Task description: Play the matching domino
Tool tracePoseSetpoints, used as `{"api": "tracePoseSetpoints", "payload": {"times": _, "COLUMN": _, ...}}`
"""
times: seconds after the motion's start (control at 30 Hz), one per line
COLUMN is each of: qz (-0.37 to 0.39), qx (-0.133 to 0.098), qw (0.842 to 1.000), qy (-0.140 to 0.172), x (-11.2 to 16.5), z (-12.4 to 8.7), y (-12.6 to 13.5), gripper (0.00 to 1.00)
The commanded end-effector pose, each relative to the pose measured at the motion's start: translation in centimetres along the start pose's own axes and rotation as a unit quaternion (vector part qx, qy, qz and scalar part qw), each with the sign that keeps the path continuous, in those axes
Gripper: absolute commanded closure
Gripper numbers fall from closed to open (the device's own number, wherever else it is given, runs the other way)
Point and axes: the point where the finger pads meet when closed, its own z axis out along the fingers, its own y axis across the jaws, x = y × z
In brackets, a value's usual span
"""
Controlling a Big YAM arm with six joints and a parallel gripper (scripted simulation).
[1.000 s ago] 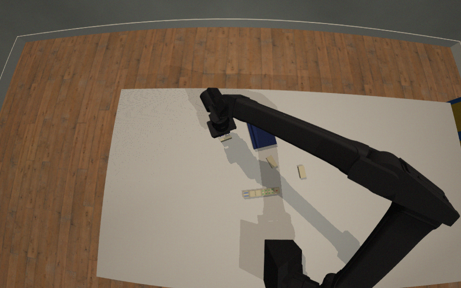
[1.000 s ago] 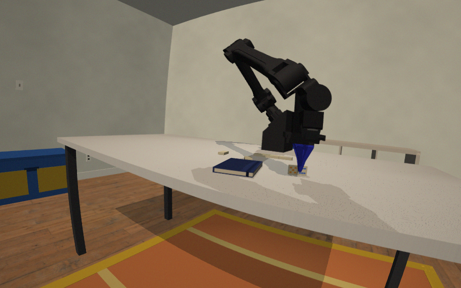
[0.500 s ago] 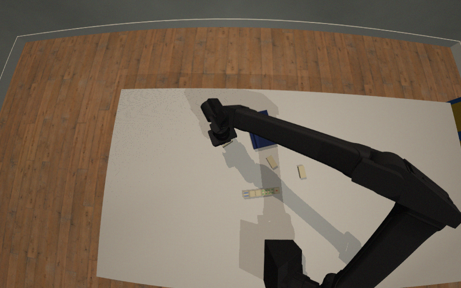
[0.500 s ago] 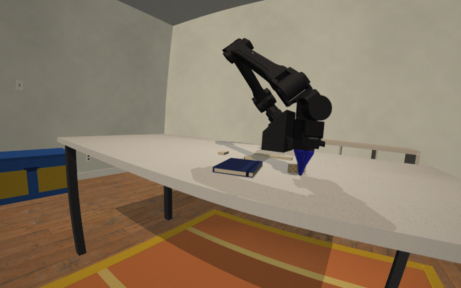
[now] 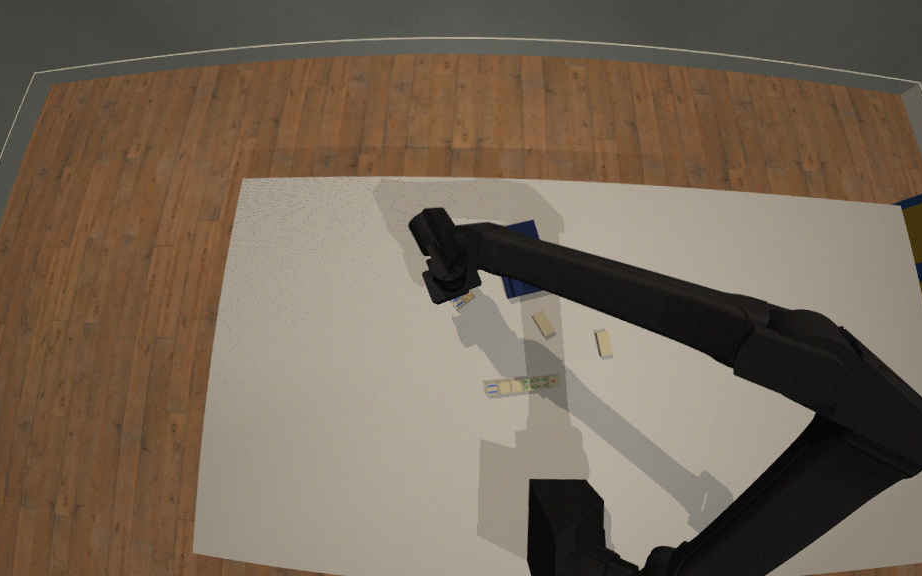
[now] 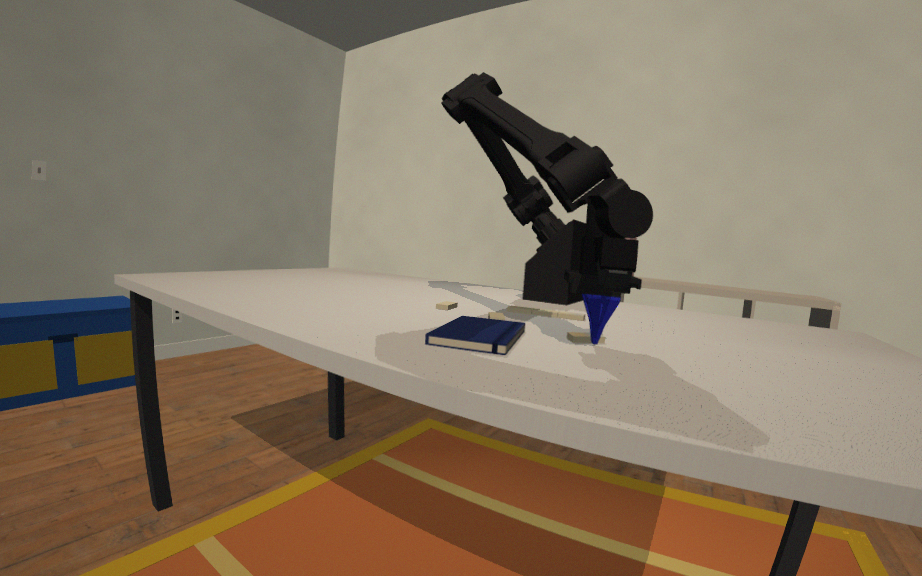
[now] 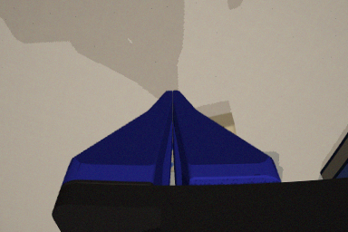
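Note:
The line of dominoes (image 5: 521, 385) lies flat and face up in the middle of the table, with a blue-marked half at its left end and a red-marked half at its right end. A single domino (image 5: 462, 300) lies flat and face up, showing blue and orange marks, right beside my gripper's blue fingertips (image 6: 596, 339). It shows partly behind the fingers in the wrist view (image 7: 223, 115). My gripper (image 7: 172, 101) is shut with nothing between the fingers, its tips down at the table. Two plain face-down dominoes (image 5: 543, 323) (image 5: 602, 343) lie to the right of the gripper.
A blue book lies flat on the table just right of the gripper, partly under my arm; it also shows in the exterior view (image 6: 475, 334). A blue cabinet (image 6: 49, 351) stands on the floor beyond the table.

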Motion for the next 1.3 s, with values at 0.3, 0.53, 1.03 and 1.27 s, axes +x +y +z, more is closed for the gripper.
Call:
{"api": "tracePoseSetpoints", "payload": {"times": 0.3, "qz": 0.023, "qx": -0.005, "qw": 1.000, "qy": -0.021, "x": -1.0, "z": -1.7, "y": -1.2, "gripper": 1.00}}
{"api": "tracePoseSetpoints", "payload": {"times": 0.53, "qz": 0.029, "qx": -0.007, "qw": 0.999, "qy": -0.024, "x": -1.1, "z": -2.0, "y": -1.4, "gripper": 1.00}}
{"api": "tracePoseSetpoints", "payload": {"times": 1.03, "qz": 0.032, "qx": -0.006, "qw": 0.999, "qy": -0.028, "x": -1.3, "z": -2.4, "y": -1.3, "gripper": 1.00}}
{"api": "tracePoseSetpoints", "payload": {"times": 1.27, "qz": 0.018, "qx": -0.004, "qw": 1.000, "qy": -0.018, "x": -0.8, "z": -1.8, "y": -0.8, "gripper": 1.00}}
